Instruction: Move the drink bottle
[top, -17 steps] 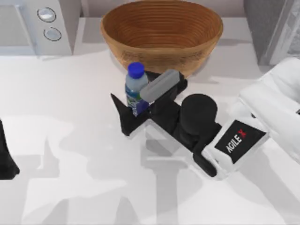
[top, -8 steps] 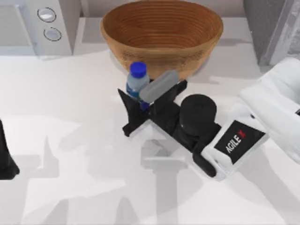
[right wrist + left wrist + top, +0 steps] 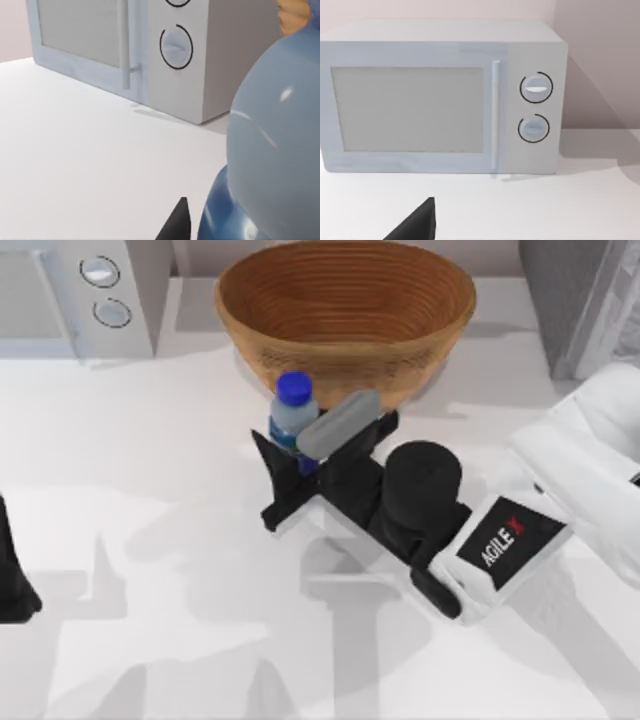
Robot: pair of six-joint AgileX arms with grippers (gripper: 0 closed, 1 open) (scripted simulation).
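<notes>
Blue-capped, the drink bottle (image 3: 292,412) stands upright on the worktop (image 3: 150,490), just at 6 o'clock of the basket (image 3: 345,310). Our right gripper (image 3: 300,455) pinches its body from 4 o'clock; our left gripper (image 3: 12,575) idles at 9 o'clock.

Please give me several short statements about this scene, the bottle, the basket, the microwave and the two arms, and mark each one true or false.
1. The drink bottle stands upright. True.
2. The drink bottle lies inside the woven basket. False: it stands on the table just in front of the basket.
3. The right gripper is at the bottle, with fingers on either side of its lower body. True.
4. The left gripper is the one reaching for the bottle. False: it is parked at the table's left edge.
5. The microwave has two round dials. True.
6. The bottle's cap is red. False: it is blue.
</notes>
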